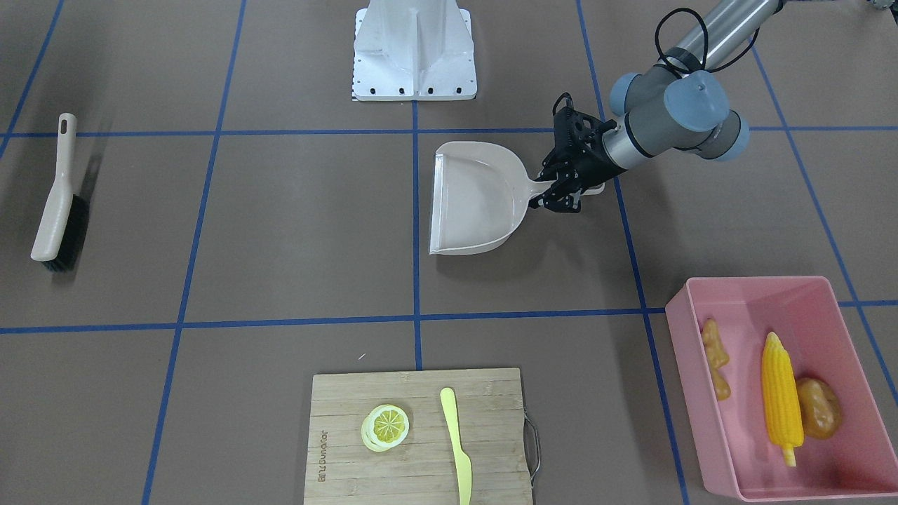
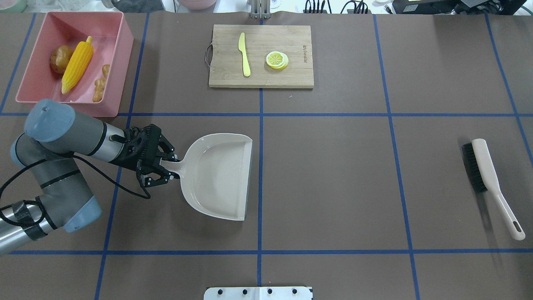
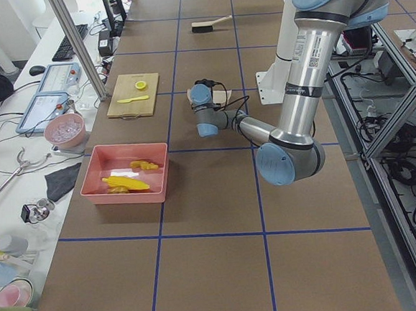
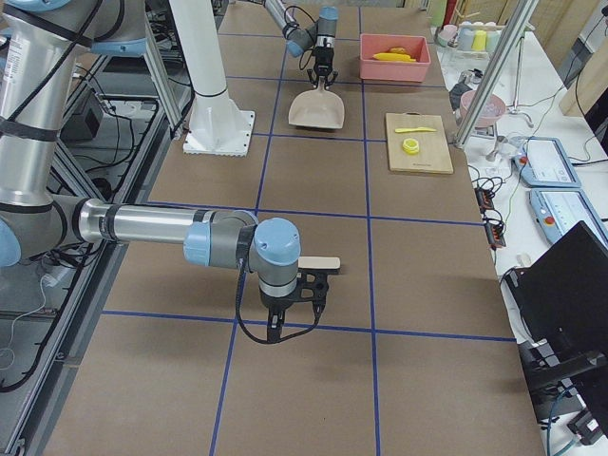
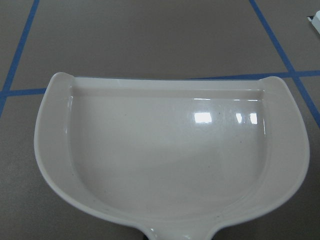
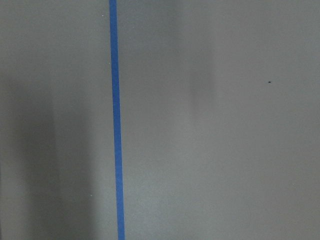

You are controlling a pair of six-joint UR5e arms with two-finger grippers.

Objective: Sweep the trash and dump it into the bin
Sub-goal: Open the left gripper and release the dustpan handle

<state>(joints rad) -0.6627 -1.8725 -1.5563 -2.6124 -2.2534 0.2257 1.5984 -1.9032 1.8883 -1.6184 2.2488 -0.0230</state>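
Far left, beyond the dustpan and well apart from it: pink bin, upright on the surface. All three trash pieces inside, left to right: brown potato, long yellow corn cob touching the potato, then knobbly ginger root near the bin wall on the dustpan's side, apart from the corn cob. Next, at the dustpan's left end: left pincer, black, one finger on each side of the handle; pinching it. Dustpan itself beige, level, a little above the surface, mouth facing right, glossy inside filling the left wrist view. Beyond the dustpan and slightly right: wooden cutting board, carrying a yellow knife and then a lemon slice, the two apart. Far right of the dustpan, well apart: beige brush lying flat, black bristles on the side toward the dustpan. Also off to the dustpan's right, showing only in the right side view: right pincer, pointing down over bare surface near a blue tape line; spread wide.
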